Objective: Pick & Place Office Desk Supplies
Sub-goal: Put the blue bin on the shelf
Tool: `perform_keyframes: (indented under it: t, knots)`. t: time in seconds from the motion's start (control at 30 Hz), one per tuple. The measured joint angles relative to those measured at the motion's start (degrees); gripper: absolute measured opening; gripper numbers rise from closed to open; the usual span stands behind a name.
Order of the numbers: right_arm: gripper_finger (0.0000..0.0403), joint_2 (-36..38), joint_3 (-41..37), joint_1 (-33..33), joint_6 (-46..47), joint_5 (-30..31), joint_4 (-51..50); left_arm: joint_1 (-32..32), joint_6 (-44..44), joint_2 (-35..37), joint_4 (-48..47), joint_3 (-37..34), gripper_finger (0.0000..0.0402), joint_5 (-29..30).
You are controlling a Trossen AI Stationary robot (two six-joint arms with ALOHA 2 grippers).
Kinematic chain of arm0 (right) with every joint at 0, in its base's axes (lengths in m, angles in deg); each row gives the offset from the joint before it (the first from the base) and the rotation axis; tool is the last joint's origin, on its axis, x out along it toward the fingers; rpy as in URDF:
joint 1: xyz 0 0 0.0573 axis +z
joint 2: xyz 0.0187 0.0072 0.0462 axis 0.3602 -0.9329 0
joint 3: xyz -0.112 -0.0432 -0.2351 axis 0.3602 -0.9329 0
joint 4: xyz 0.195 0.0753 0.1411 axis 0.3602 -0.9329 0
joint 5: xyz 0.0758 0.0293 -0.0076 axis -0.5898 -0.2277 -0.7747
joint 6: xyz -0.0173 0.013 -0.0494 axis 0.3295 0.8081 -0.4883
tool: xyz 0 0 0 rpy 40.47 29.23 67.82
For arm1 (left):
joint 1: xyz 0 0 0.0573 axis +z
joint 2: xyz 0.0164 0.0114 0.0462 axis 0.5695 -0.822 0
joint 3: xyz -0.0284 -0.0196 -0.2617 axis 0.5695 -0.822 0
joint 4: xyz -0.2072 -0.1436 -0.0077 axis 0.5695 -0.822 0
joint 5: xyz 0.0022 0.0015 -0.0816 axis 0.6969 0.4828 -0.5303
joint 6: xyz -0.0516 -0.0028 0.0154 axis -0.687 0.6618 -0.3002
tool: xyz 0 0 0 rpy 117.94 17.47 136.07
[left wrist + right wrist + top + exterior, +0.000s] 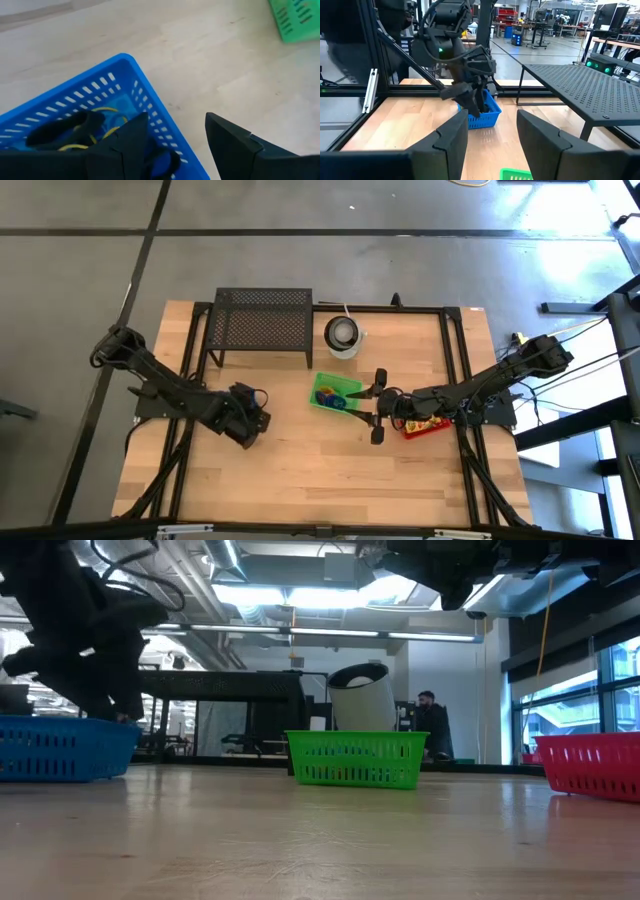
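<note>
Left gripper (175, 137) over blue basket (145, 85), fingers apart, empty; right gripper (377, 406) beside green basket (322, 383), fingers apart, empty.

Left claw (175, 137) points downward, fingers parted — right claw (492, 135) hovers level, fingers apart.

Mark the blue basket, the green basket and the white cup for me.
Blue basket (145, 90): left wrist view, on its slotted side wall.
Green basket (357, 760): low view, middle of its front wall.
White cup (342, 335): high view, on its rim.
</note>
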Motion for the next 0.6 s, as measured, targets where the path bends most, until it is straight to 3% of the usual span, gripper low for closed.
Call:
perform_keyframes:
  t: [0.3,0.6]
  knots:
    - [0.0169,0.0,0.0,0.0,0.0,-0.11,-0.02,2.73,4.19,-2.96,1.59,-0.13,0.0184,-0.09]
    - [0.0169,0.0,0.0,-0.01,0.0,-0.15,-0.15,3.22,5.65,-5.9,2.57,-0.13,0.0162,-5.05]
